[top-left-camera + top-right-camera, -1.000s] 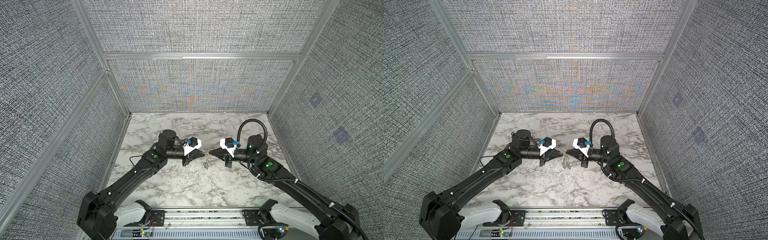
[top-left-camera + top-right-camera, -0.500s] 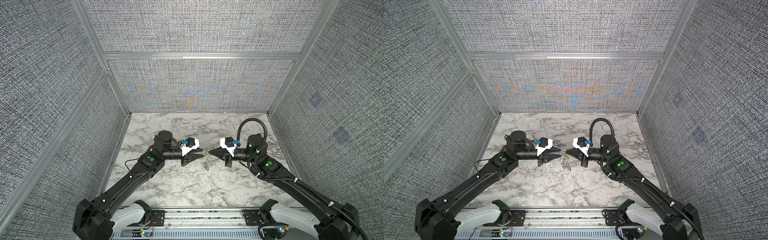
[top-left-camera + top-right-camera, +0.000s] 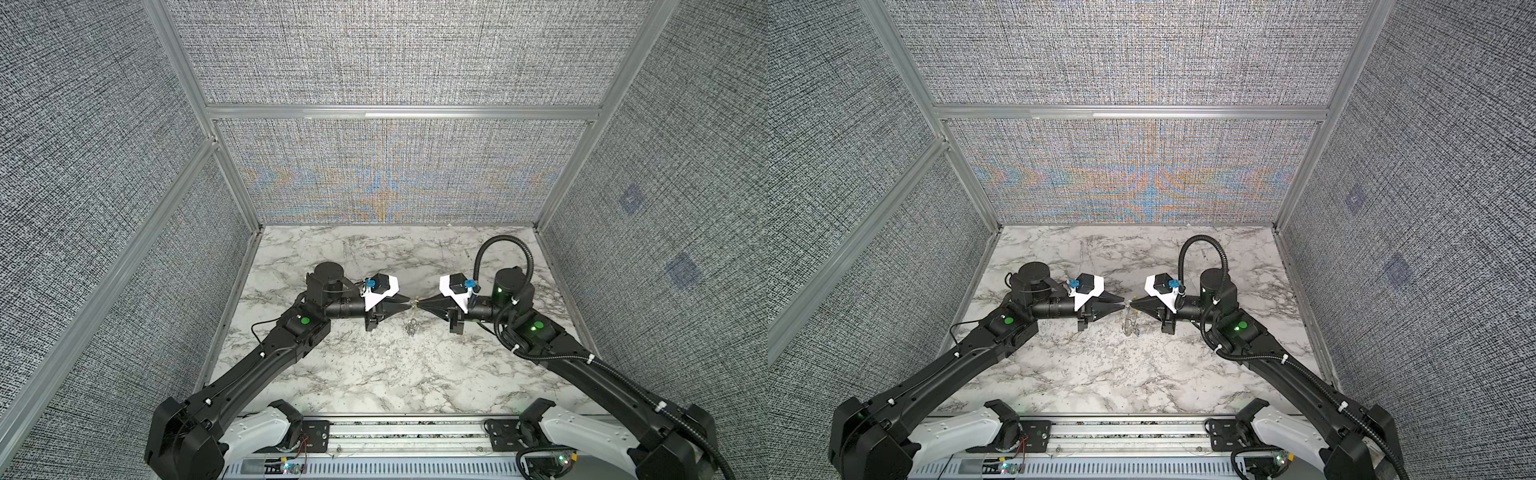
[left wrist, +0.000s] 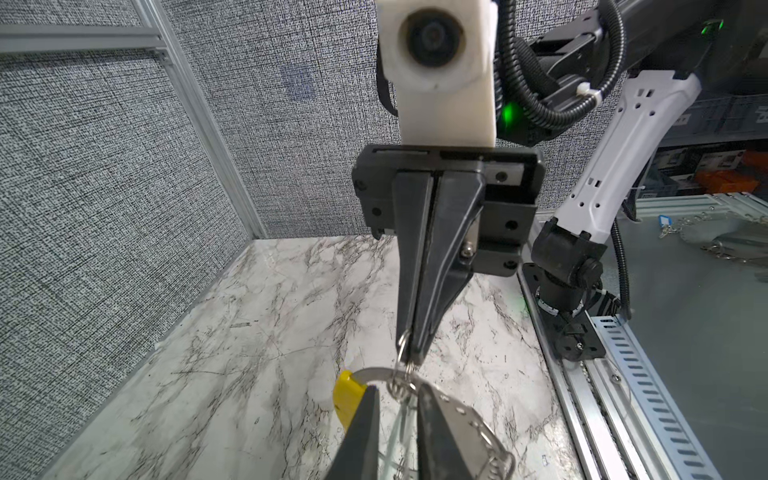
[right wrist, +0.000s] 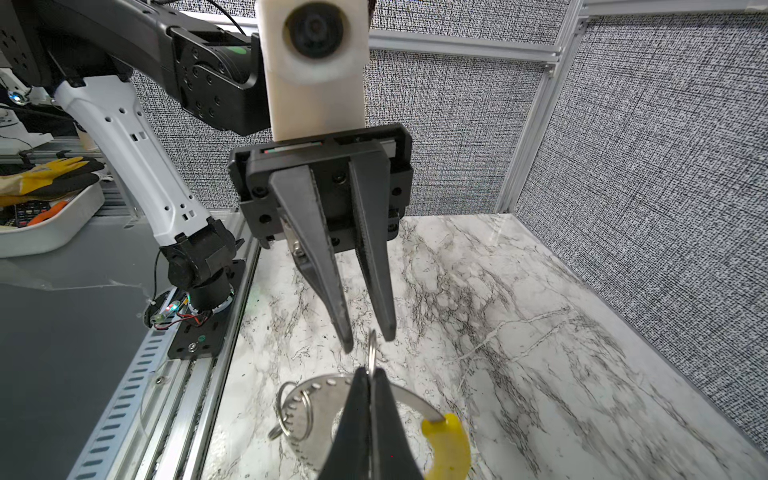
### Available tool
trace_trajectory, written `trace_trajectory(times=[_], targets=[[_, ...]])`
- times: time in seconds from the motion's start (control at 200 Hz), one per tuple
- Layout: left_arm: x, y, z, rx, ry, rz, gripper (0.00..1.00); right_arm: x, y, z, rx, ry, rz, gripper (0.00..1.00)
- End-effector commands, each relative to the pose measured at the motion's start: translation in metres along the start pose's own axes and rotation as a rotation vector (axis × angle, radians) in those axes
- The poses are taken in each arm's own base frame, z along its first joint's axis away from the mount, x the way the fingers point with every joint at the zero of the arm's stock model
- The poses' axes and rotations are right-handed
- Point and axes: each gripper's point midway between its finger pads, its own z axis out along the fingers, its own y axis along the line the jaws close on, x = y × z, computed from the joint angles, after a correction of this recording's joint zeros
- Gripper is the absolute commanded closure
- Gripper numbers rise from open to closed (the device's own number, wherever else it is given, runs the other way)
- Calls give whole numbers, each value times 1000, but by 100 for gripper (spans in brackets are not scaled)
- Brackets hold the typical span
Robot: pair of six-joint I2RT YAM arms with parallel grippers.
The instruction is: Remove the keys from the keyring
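Note:
Above the middle of the marble table my two grippers meet tip to tip in both top views. My right gripper (image 5: 368, 372) is shut on a small split ring (image 5: 372, 347) that links to the keyring (image 5: 322, 388), a flat grey hoop with a yellow sleeve (image 5: 451, 440). My left gripper (image 4: 397, 388) is open. Its fingertips (image 5: 346, 338) stand either side of that small ring, and the hoop (image 4: 467, 415) and yellow sleeve (image 4: 347, 397) lie just past them. A second split ring (image 5: 295, 411) hangs on the hoop. In a top view the keyring (image 3: 411, 327) dangles below the tips. I cannot make out the keys.
Grey fabric walls with aluminium posts close in the left, right and back of the marble table (image 3: 374, 374). A slotted metal rail (image 3: 407, 436) with both arm bases runs along the front edge.
The left gripper's jaws, shut a second ago, now stand slightly apart around the small ring. The left arm has shifted a little to the left. The right arm has not moved.

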Motion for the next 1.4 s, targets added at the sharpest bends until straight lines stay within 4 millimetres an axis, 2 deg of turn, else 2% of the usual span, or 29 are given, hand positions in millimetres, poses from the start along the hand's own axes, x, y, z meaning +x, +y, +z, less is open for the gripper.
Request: trace_trajectory(times=[0.0, 0.27, 0.53, 0.64, 0.7, 0.851, 0.941, 1.131, 1.396], targets=[[-9, -2, 1, 17, -33, 11, 84, -12, 2, 0, -14, -36, -23, 100], [-6, -4, 5, 35, -27, 1, 86, -15, 3, 0, -22, -44, -29, 100], [-8, -5, 8, 44, -25, 12, 100, -11, 2, 0, -16, -34, -26, 100], [-7, -4, 7, 37, -8, 16, 100, -8, -1, -1, 8, -20, -30, 100], [-6, -2, 7, 25, 14, 18, 100, -6, -4, -3, 37, -1, -47, 95], [5, 6, 8, -9, 120, 29, 100, 8, -12, -13, 120, 99, -111, 76], [11, 9, 8, -13, 191, 21, 100, 10, -17, -18, 163, 145, -149, 70], [15, 14, 9, -15, 284, 28, 100, 9, -22, -22, 202, 175, -192, 67], [13, 15, 11, 1, 334, 31, 100, 8, -21, -15, 192, 167, -208, 68]])
